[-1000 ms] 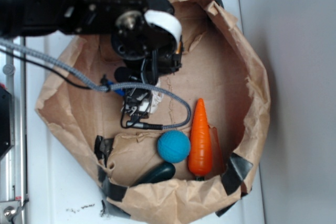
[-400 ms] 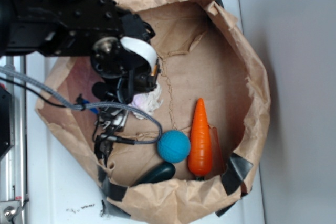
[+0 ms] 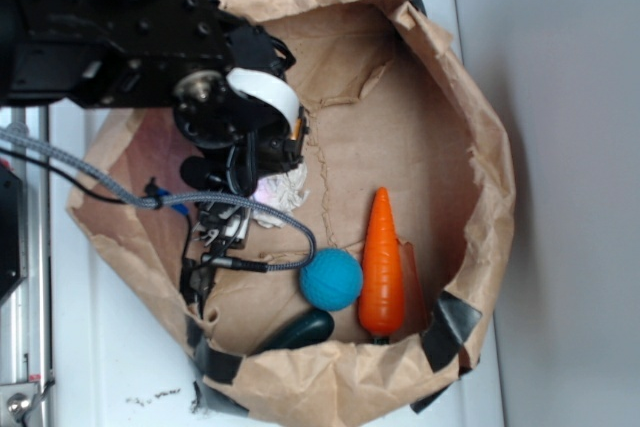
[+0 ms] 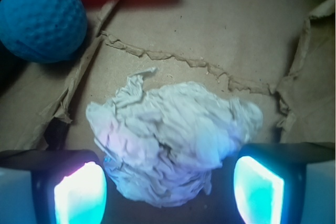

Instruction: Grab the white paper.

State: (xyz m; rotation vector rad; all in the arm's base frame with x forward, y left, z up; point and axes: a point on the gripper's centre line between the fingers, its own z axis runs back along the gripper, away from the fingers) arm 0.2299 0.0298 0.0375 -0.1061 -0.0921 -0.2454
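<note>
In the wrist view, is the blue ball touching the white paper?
No. The blue ball sits apart at upper left, with bare brown bag floor between it and the white paper.

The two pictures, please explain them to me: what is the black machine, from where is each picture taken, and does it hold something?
The black machine is a robot arm with a gripper, a two-fingered clamp, at its end. The exterior picture looks down from above. The wrist picture comes from a camera on the arm itself, looking out between the two fingers, which glow blue.

Everything lies inside an opened brown paper bag: a crumpled white paper, a blue ball, an orange carrot and a dark object I cannot identify.

The white paper sits between the fingers, which stand wide on either side. Nothing is held yet, as far as I can tell.
</note>
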